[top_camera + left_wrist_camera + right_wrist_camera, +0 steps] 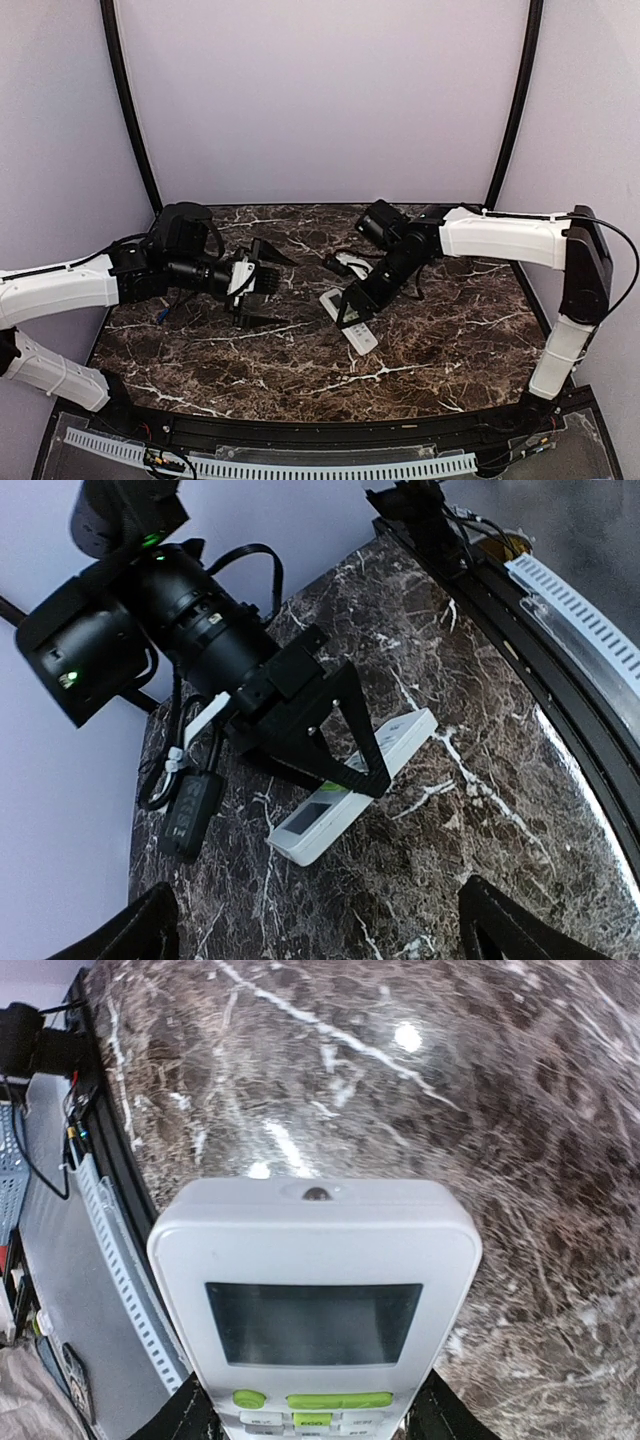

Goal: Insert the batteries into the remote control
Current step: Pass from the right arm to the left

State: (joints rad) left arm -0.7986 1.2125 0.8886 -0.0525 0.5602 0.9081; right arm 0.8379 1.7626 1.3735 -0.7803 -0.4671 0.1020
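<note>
The remote control is a flat white handset with a dark display and green buttons, held above the marble table. My right gripper is shut on its two long sides, about mid-length. In the right wrist view the remote control fills the lower middle of the frame, display end away from the camera, with black fingers at both edges. The left wrist view shows the remote control face up under the right arm's finger. My left gripper hangs open and empty to its left. No batteries show in any view.
A black cable plug with a white tag hangs from the right wrist above the table behind the remote. A black rail and a white slotted cable duct run along the near edge. Grey walls enclose the back and sides.
</note>
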